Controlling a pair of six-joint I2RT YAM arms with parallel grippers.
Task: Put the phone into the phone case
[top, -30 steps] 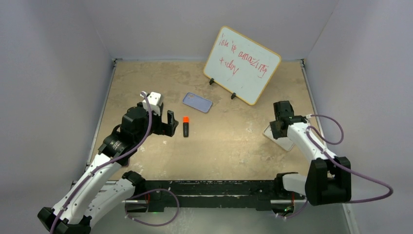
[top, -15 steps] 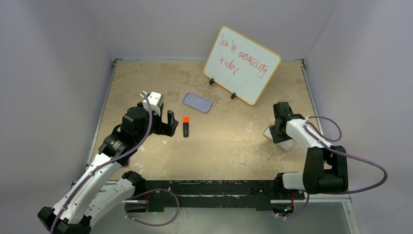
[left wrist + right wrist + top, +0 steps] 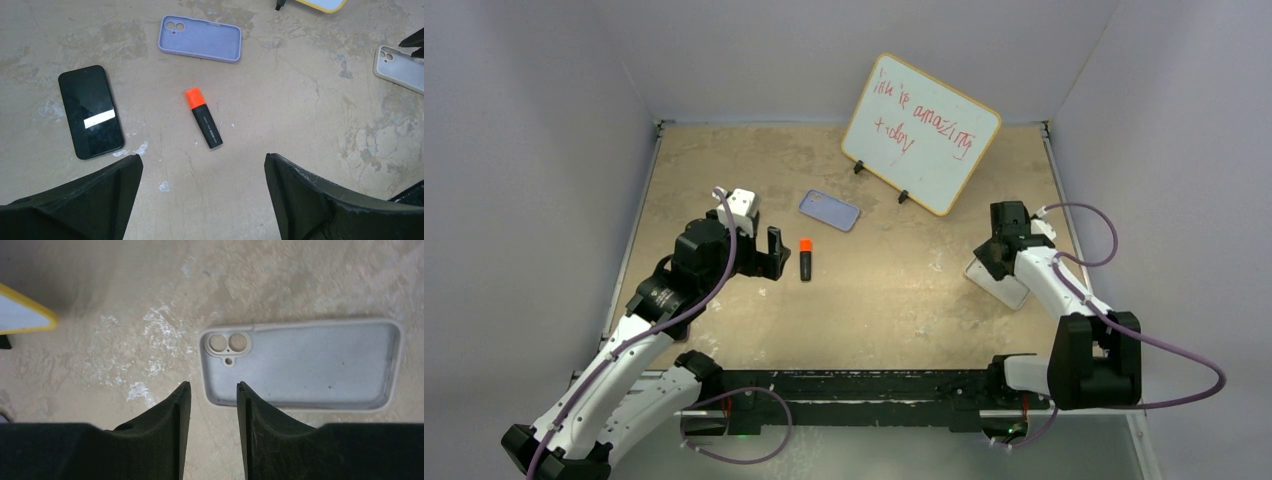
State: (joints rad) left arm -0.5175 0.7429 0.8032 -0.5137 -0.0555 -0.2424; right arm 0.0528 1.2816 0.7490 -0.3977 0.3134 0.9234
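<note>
The phone (image 3: 91,111) lies screen up on the table, left of my left gripper in the left wrist view; in the top view my left arm hides it. The lavender phone case (image 3: 829,210) lies open side up at mid table and also shows in the left wrist view (image 3: 200,38). My left gripper (image 3: 764,258) hovers wide open and empty (image 3: 202,157), near a black marker with an orange cap (image 3: 203,117). My right gripper (image 3: 212,386) is narrowly open and empty, its fingertips at the camera-cutout end of a second, beige case (image 3: 300,365).
A whiteboard with red writing (image 3: 921,133) stands on small feet at the back; its yellow-edged corner shows in the right wrist view (image 3: 20,315). The beige case (image 3: 1002,285) lies near the right side. Grey walls close in the table.
My right gripper dipped toward the beige case, then drew back up and toward the far side. The left arm, phone, lavender case and marker have not moved.
</note>
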